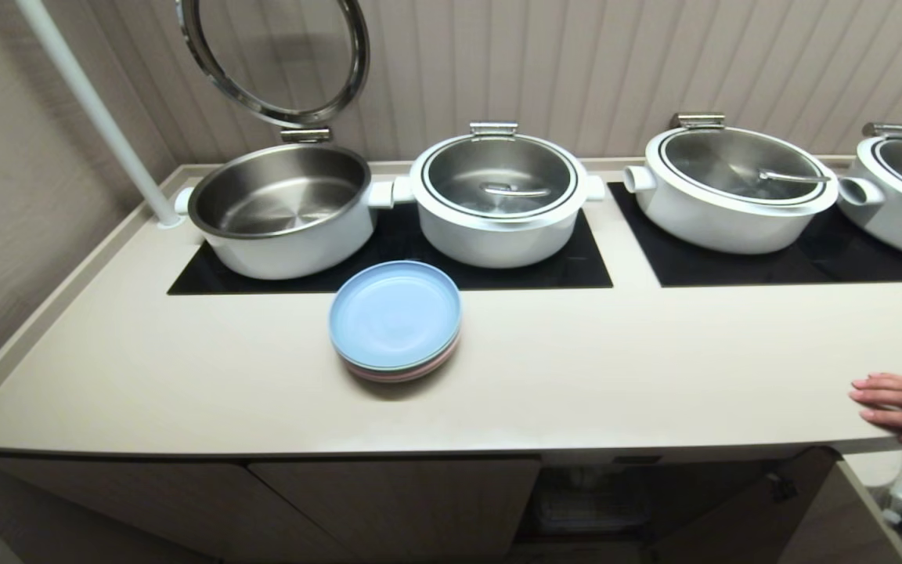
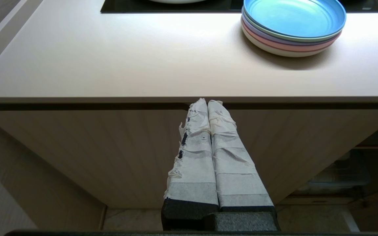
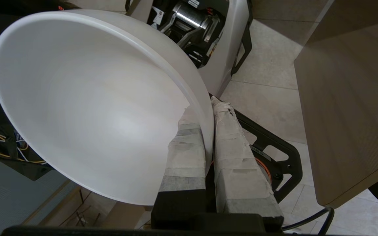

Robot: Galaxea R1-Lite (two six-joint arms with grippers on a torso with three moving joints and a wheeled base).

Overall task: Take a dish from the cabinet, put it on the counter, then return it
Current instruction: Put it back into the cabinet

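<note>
Right wrist view: the right gripper (image 3: 205, 131) pinches the white bowl (image 3: 90, 105) by its rim, low beside the cabinet door (image 3: 349, 108). Next it must lift to the table (image 1: 654, 368). The left gripper (image 2: 208, 108) is closed and idle.

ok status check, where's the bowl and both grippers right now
Right gripper shut on the white bowl rim, down by the cabinet door. Left gripper shut, parked below the counter edge. Person's hand on counter's right end.
</note>
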